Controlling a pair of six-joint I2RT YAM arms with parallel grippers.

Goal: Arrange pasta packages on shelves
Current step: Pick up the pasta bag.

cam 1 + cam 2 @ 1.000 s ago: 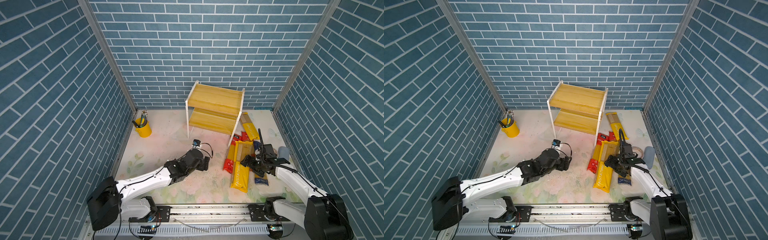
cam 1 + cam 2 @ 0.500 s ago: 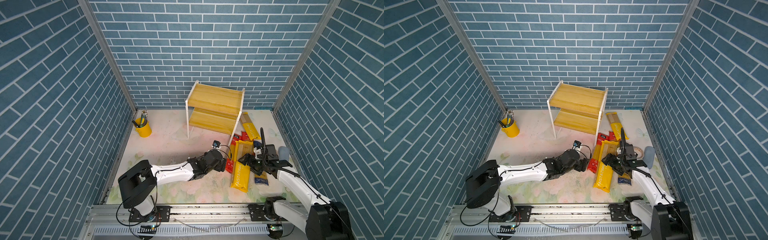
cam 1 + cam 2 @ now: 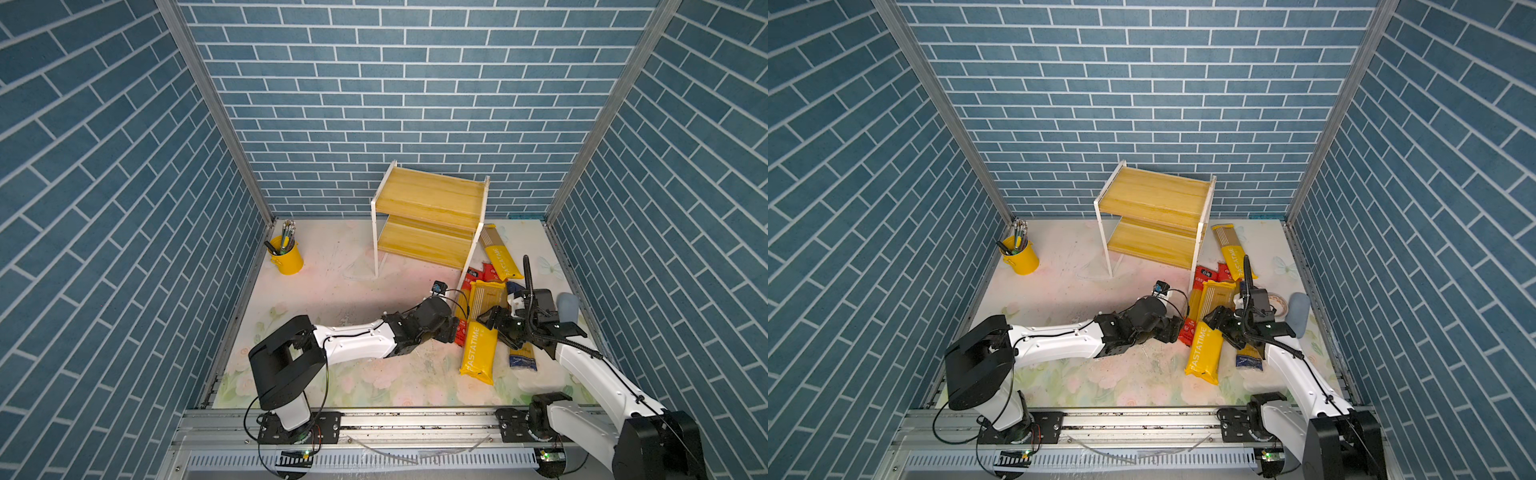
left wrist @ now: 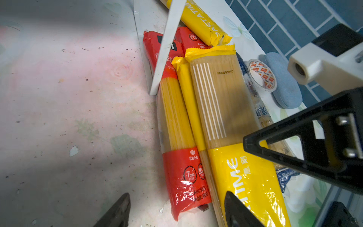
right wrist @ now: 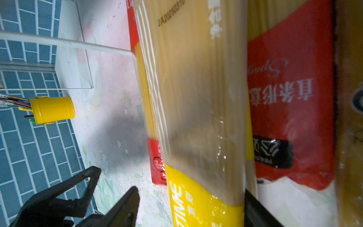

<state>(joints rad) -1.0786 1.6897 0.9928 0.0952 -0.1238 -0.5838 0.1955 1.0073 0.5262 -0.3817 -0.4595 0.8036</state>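
The shelves point(image 3: 430, 220) stand bare at the back in both top views. The pasta packages lie piled to their right. A wide PASTATIME bag point(image 3: 482, 332) tops the pile, with a red-ended bag point(image 4: 176, 121) along its left and a blue-ended one point(image 3: 523, 359) on its right. Another PASTATIME bag point(image 3: 498, 253) lies by the shelf leg. My left gripper point(image 4: 176, 208) is open, low at the pile's left, straddling the red-ended bag's near end. My right gripper point(image 5: 191, 202) is open around the top PASTATIME bag point(image 5: 196, 98), with a gap on one side.
A yellow pencil cup point(image 3: 286, 257) stands at the back left. A tape roll point(image 4: 261, 75) and a blue-grey oval pad point(image 3: 567, 305) lie by the right wall, behind my right arm. The shelf's white leg point(image 4: 167, 49) crosses over the red bags.
My left arm has swung right from the table's middle to the pile's left edge. Both grippers' jaws have narrowed a little. The right gripper has shifted slightly onto the top bag.
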